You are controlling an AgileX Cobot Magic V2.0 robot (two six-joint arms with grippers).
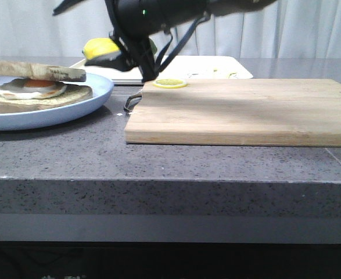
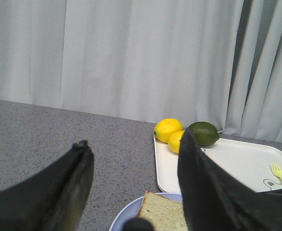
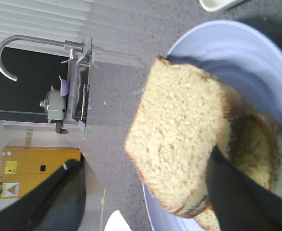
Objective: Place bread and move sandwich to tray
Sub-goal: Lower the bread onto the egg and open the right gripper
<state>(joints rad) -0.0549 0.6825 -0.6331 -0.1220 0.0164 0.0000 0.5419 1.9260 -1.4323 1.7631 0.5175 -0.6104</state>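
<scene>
Bread [image 3: 179,139] lying tilted over egg-topped slice [image 1: 39,93] on blue plate [image 1: 71,107], crumb greenish-tan, crust golden-brown, left hand [image 2: 133,185] gaping wide, right hand [image 3: 145,192] spreading wide beside bread

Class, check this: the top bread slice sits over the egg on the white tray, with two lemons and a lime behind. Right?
Not quite. The bread and egg are on the blue plate, as the front view shows. The lemons and lime sit on the tray.

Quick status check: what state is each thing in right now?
Bread: laid on the egg, overhanging.
Sandwich: assembled, on the blue plate.
Tray: holds lemons and lime; no sandwich.
Cutting board: bears a lemon slice.
Left gripper: open, empty.
Right gripper: open, astride the bread.
</scene>
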